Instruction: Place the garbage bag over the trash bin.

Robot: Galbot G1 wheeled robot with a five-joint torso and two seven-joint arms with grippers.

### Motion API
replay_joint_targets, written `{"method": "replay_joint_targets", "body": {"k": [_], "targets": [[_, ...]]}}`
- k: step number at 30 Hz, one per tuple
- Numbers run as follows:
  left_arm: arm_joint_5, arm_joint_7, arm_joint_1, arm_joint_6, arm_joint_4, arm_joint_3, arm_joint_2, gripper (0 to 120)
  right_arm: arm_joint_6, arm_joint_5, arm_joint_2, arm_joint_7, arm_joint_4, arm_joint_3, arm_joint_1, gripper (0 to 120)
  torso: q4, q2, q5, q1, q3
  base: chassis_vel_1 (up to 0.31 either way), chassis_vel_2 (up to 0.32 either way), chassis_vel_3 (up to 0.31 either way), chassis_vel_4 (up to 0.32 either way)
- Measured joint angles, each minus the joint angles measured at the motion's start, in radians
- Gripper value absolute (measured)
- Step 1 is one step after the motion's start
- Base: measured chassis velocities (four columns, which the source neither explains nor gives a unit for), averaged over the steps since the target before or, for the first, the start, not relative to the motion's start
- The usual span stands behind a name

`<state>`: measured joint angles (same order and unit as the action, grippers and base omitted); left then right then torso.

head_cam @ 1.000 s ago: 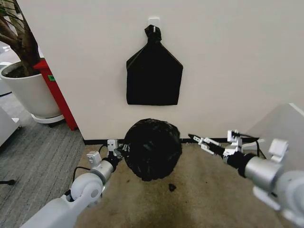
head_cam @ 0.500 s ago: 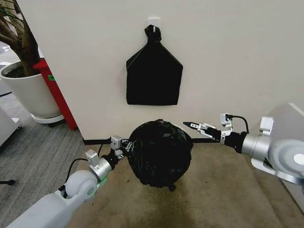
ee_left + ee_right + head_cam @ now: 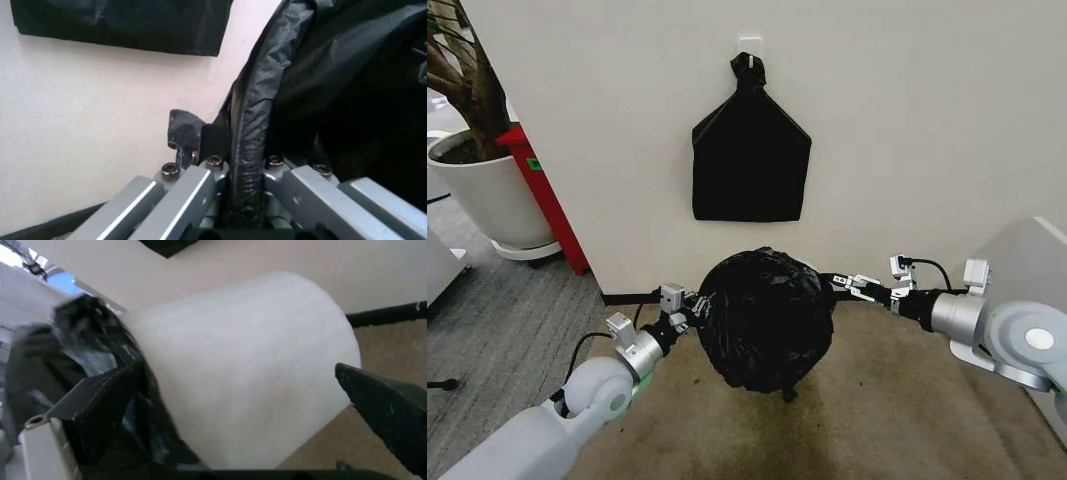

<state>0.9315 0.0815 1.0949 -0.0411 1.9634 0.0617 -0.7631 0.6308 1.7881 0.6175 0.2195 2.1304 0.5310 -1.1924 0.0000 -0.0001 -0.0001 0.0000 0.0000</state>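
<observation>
Wall (image 3: 907,130) fills the background, cream, with a flat black bundle (image 3: 750,160) hanging from a hook by its knotted top. Carpet (image 3: 867,400) below is tan, meeting grey flooring on the robot's left, where a white plant pot (image 3: 487,195) and a red panel (image 3: 545,195) stand. Garbage bag (image 3: 767,320) sits low in the middle, just under the bundle, a crinkled glossy black ball near the wall base, stretched between both arms. Trash bin (image 3: 247,365) is inside it: the right wrist view shows its cream-white side bare, with black plastic bunched against one side of it (head view shows mostly plastic, only a thin white sliver of bin at the bag's upper right edge). Left gripper (image 3: 689,308) is at the bag's left edge; in the left wrist view its jaws are closed tight on a fold of the bag, plastic running straight between them (image 3: 243,200). Right gripper (image 3: 832,281) is at the bag's upper right edge, jaws spread wide either side of the bin wall, one finger (image 3: 100,400) against the black plastic, the other (image 3: 390,410) clear of the bin, so nothing pinched. Small black scrap (image 3: 789,395) lies on the carpet below the bag.
</observation>
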Motion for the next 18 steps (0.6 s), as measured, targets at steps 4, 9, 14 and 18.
{"method": "replay_joint_targets", "body": {"k": [4, 9, 14, 18], "targets": [[0.005, 0.001, -0.001, 0.0, 0.004, 0.0, 0.002, 0, 0.0, -0.029, 0.006, 0.004, -0.012, -0.016, 0.001, 100, -0.0001, 0.0, 0.0, 0.0, 0.0, 0.0, 0.0, 0.0, 0.0], [0.01, 0.011, 0.003, 0.005, 0.023, 0.0, 0.006, 0, -0.011, -0.111, 0.013, 0.001, -0.053, -0.048, 0.024, 100, 0.0, 0.0, 0.0001, 0.0, 0.0, 0.0, 0.0, 0.0, 0.0], [0.021, 0.014, 0.011, 0.014, 0.048, 0.0, 0.01, 0, -0.025, -0.189, 0.018, -0.021, -0.121, -0.077, 0.053, 100, 0.0001, 0.0, 0.0002, 0.0, 0.0, 0.0, 0.0, 0.0, 0.0], [0.023, 0.018, 0.01, 0.016, 0.036, 0.0, 0.01, 0, -0.033, -0.109, 0.019, -0.01, -0.118, -0.003, 0.04, 100, 0.0002, 0.0, 0.0005, 0.0, 0.0, 0.0, 0.0, 0.0, 0.0]]}}
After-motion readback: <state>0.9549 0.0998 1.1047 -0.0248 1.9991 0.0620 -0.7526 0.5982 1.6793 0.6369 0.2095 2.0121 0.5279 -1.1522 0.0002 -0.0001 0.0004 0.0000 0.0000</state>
